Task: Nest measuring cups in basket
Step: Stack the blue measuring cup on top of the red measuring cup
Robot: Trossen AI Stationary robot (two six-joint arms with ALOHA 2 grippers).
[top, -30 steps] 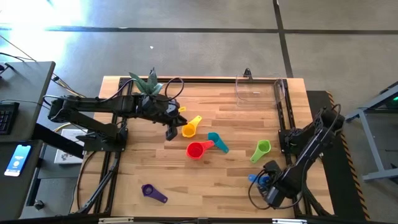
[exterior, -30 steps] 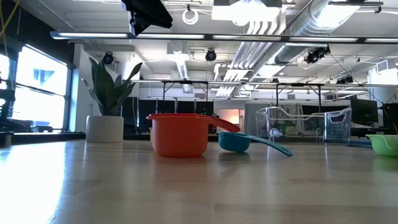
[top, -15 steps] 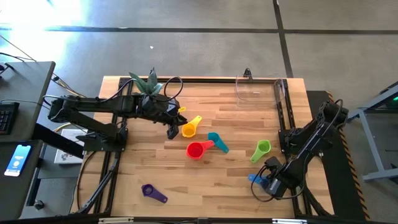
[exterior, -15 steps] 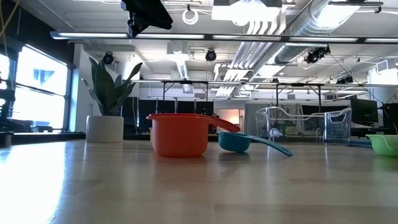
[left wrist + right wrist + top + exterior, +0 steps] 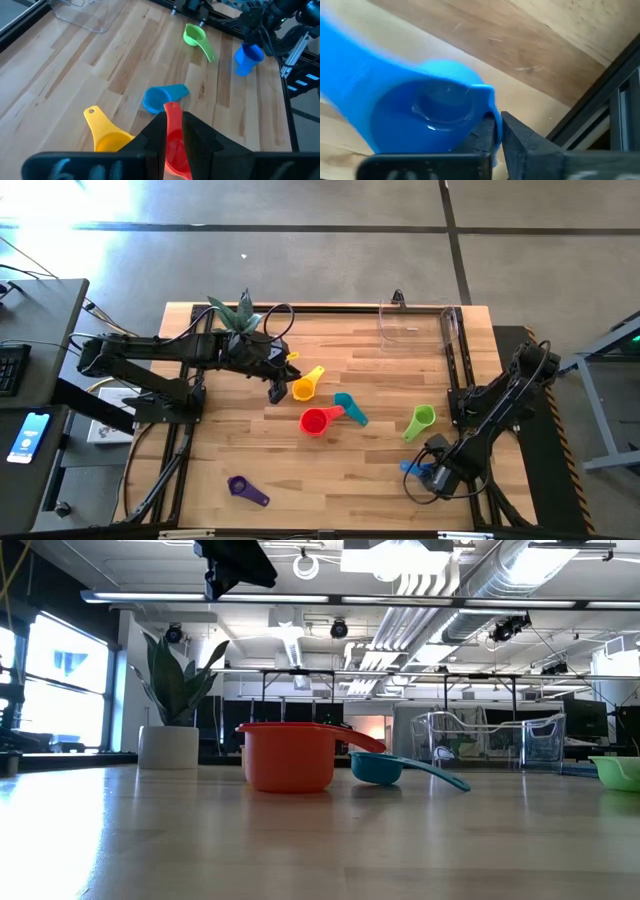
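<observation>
1. In the high view the right tool [image 5: 432, 472] sits at the lower right of the frame, near the bench [image 5: 330, 480] edge, over the blue cup [image 5: 412, 468].
2. In the right wrist view its two fingers [image 5: 487, 131] are almost together, pinched on the thin rim of the blue cup [image 5: 427, 115].
3. The left tool [image 5: 275, 392] hovers at the upper left of centre in the high view, just beside the yellow cup [image 5: 305, 385]; its fingers [image 5: 197, 134] stand slightly apart and hold nothing.
4. The red cup [image 5: 318, 421] lies at the centre of the frame, with the teal cup [image 5: 349, 408] just to its right and touching its handle.
5. The green cup [image 5: 419, 421] lies right of centre, apart from the others.
6. The purple cup [image 5: 245, 489] lies alone at the lower left of the bench.
7. The clear basket [image 5: 418, 324] stands at the upper right of the bench, well apart from every cup.
8. A potted plant [image 5: 236, 313] stands at the upper left edge of the bench.
</observation>
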